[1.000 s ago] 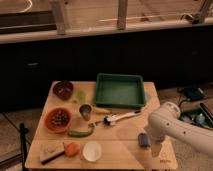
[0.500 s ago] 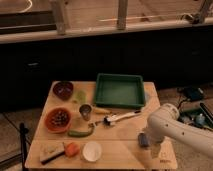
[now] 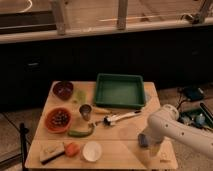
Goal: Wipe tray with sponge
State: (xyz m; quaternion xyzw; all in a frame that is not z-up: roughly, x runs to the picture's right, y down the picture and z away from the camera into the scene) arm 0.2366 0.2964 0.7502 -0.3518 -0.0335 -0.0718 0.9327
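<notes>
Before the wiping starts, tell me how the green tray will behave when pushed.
The tray looks like thin plastic and sits empty, so it is probably light and may slide on the table. Its wide, flat base makes tipping unlikely. The gripper is low beside the sponge, well clear of the tray.

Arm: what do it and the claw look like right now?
The arm is smooth white, made of thick rounded segments with a bulbous joint; no cables show, only small dark dots. The claw is its pale tip beside the sponge at the front right of the table.
</notes>
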